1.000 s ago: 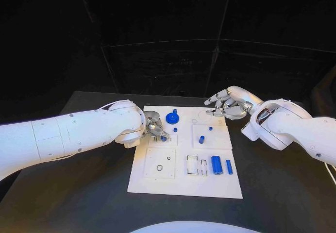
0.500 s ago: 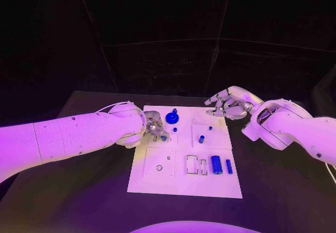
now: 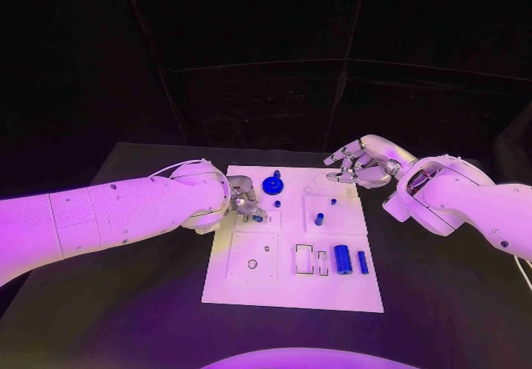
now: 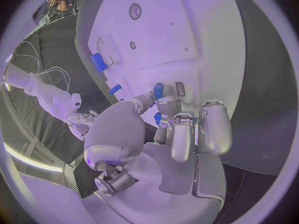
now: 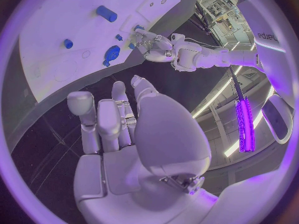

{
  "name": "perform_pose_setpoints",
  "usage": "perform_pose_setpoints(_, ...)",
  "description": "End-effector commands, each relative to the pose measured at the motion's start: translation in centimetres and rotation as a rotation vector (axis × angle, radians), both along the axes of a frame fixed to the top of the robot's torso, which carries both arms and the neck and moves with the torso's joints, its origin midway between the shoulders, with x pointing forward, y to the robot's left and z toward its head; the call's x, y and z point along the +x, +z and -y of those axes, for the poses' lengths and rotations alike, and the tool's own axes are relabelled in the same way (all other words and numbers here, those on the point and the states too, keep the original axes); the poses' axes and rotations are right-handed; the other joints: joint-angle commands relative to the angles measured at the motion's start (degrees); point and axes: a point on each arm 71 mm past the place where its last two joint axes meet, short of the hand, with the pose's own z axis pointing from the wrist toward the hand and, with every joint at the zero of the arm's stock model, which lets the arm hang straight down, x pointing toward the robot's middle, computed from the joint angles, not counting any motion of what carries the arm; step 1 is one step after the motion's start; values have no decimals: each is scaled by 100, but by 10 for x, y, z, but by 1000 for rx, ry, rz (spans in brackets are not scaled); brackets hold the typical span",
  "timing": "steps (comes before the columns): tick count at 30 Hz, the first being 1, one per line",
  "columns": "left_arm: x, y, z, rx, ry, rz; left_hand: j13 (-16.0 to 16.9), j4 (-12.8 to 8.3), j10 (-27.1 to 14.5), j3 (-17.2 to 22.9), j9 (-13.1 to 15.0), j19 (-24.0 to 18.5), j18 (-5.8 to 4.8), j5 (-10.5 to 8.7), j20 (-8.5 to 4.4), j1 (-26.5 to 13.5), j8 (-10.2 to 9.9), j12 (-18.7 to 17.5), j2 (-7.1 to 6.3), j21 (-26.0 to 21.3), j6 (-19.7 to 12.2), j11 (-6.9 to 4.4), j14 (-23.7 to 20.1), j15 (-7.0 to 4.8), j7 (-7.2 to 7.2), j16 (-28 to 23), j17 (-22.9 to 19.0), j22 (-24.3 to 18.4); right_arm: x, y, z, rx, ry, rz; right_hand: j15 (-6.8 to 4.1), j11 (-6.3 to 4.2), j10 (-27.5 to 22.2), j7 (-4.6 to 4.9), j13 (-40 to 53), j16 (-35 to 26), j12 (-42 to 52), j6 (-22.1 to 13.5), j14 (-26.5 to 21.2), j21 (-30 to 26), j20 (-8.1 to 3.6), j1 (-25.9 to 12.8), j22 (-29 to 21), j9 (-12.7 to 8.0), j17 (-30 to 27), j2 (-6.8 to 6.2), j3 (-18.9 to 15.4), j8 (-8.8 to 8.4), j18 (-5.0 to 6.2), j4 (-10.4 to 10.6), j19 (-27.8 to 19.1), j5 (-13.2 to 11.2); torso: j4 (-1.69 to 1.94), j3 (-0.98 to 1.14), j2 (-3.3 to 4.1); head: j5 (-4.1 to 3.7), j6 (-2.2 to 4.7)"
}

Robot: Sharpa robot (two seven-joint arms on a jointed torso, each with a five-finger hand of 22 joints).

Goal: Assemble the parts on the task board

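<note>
Left hand [image 3: 244,204]: silver, centre-left of the head view, fingers curled down over the board's left side, pinching a small blue part [image 4: 158,90] at its tips
Right hand [image 3: 360,165]: silver, upper right, above the board's far right corner, fingers spread, grasping nothing
Task board [image 3: 261,292]: white rectangular plate, centre of the black table [image 3: 111,307]
Other parts: blue round knob [image 3: 273,184] near the top; blue cylinder [image 3: 344,260] and slim blue bar [image 3: 363,263] lower right

Two bulky arms in smooth white shell segments, dotted with small dark screw holes, each end in a silver metal hand: the left hand [image 3: 245,203] and the right hand [image 3: 358,166]. Thin white cables loop over the left wrist.
</note>
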Motion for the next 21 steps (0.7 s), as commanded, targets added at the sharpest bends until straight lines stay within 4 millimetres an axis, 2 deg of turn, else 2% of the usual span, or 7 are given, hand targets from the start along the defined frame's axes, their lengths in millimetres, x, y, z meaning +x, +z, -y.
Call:
perform_pose_setpoints(1,-2,-3,-2,36,-13,-28,6,-674,43,711,8,34,-101,40,-16,-12,39,4,20,25,-3,-4,594,-23,-12,19,1509,8,0,1,-1,2,12,1,3,1,-18,4,-7,-29,-38,-54,-38,-19,-3,47,-6,4,-6,-1,-8,30,90,28,-49,31,8,1,-2,1,5)
perform_pose_setpoints(13,-2,-4,-2,23,-3,-50,8,-646,65,735,23,34,-101,38,-17,-107,65,12,-27,21,12,-6,594,-22,-16,19,1509,7,0,1,-2,2,13,1,5,2,-18,5,-17,-43,-38,-57,-39,-32,-1,33,-19,4,-13,-1,-8,37,91,46,-52,50,-6,5,-3,-8,3)
perform_pose_setpoints(17,-1,-5,-1,13,2,-58,30,-484,98,681,33,37,-102,33,-18,-324,90,40,-30,20,51,-10,594,-23,-26,19,1509,13,0,1,-2,2,13,2,5,2,-18,5,-17,-43,-38,-57,-39,-32,-1,33,-19,4,-13,-1,-8,37,91,46,-52,50,-1,8,-1,-9,5)
perform_pose_setpoints(21,0,-5,0,9,4,-63,56,-195,122,527,23,43,-103,31,-21,-703,88,72,-57,21,98,-14,594,-27,-34,19,1509,24,0,1,-3,3,14,2,5,3,-18,5,-18,-45,-38,-58,-40,-36,-1,31,-26,4,-14,-1,-8,37,92,49,-56,52,2,7,0,-12,3)
